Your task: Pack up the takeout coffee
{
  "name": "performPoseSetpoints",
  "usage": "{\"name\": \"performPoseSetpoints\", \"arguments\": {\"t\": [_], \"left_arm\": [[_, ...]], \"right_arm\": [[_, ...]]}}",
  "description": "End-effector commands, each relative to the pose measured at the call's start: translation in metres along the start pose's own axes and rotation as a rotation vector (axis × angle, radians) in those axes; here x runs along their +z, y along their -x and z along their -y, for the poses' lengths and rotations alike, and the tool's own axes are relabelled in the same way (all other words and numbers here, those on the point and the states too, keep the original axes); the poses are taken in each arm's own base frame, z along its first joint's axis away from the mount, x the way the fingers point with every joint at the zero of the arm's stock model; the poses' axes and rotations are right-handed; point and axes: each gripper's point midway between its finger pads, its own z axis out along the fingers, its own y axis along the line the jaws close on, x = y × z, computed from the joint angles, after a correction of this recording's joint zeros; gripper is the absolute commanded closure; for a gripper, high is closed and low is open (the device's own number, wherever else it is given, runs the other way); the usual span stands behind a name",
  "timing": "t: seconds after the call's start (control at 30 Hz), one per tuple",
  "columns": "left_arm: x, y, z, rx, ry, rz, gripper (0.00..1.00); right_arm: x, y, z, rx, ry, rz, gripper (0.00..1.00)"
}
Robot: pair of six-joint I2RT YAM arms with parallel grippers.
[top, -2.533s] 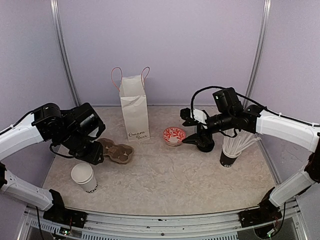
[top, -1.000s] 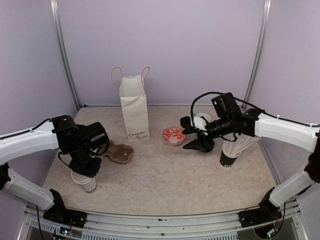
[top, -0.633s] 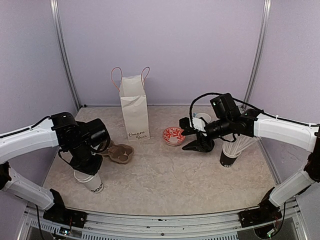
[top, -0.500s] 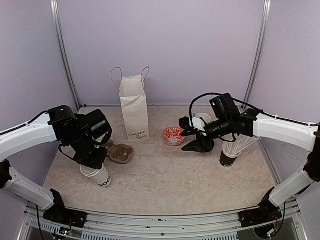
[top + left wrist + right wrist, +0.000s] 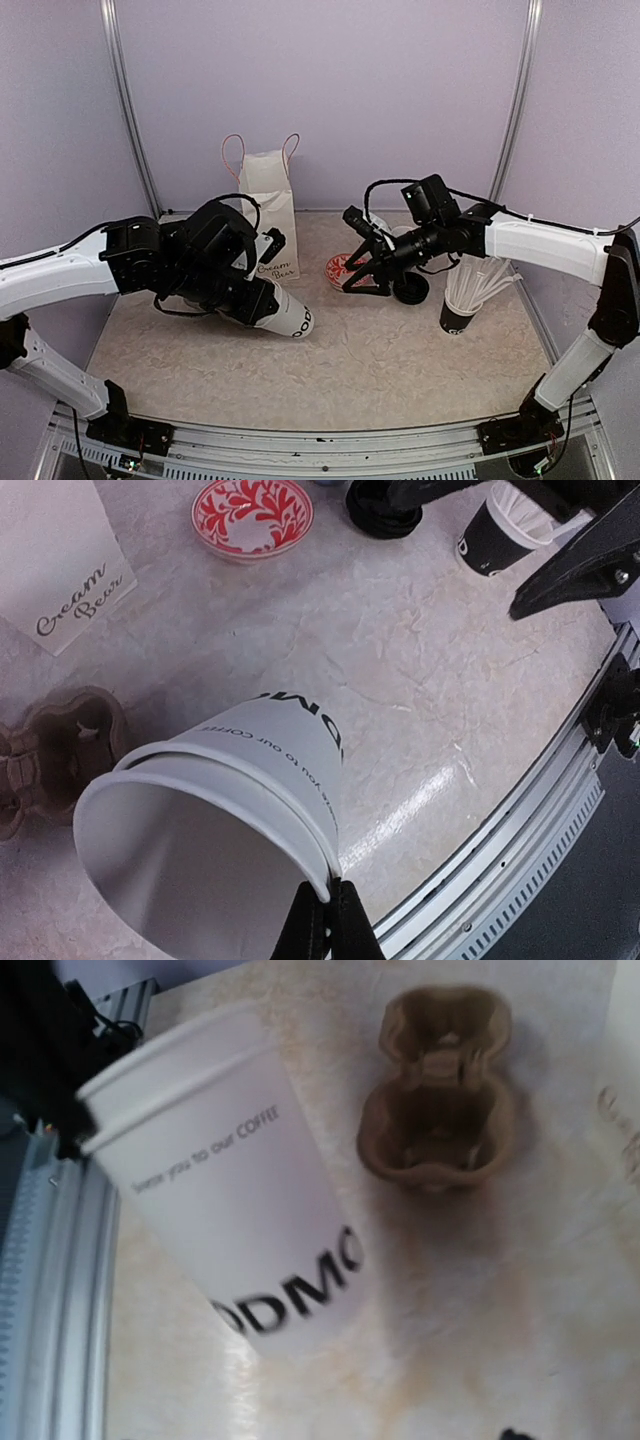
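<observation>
Cup separation is judged in hand: the nested cups (image 5: 281, 312) are rim-pinched by the left tool (image 5: 322, 908); the spread right tool (image 5: 351, 256) must be closed on the outer base.

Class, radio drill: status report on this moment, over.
Left gripper shut on white cup rim, cup tilted, lidless. Right gripper open, empty. Cup carrier empty.

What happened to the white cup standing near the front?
The left tool pinched the rim of the cup, lifted it and carried it toward the middle, tipped sideways. The right tool swung left toward it, open. The bag, bowl and straws stayed put.
</observation>
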Motion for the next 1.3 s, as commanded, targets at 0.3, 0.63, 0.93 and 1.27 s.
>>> {"name": "performPoseSetpoints", "arguments": {"t": [0.3, 0.63, 0.93, 1.27], "left_arm": [[0.013, 0.015, 0.032, -0.1, -0.03, 0.203, 1.0], [0.045, -0.009, 0.055, -0.008, 0.082, 0.114, 1.0], [0.05, -0.002, 0.06, -0.008, 0.093, 0.136, 1.0], [0.049, 0.005, 0.075, 0.004, 0.029, 0.144, 1.0]], "right_arm": [[0.029, 0.008, 0.003, 0.288, 0.126, -0.024, 0.18], [0.048, -0.006, -0.019, 0.31, 0.178, -0.079, 0.01], [0.061, -0.034, -0.02, 0.383, 0.218, -0.123, 0.05], [0.067, -0.039, -0.02, 0.403, 0.247, -0.133, 0.09]]}}
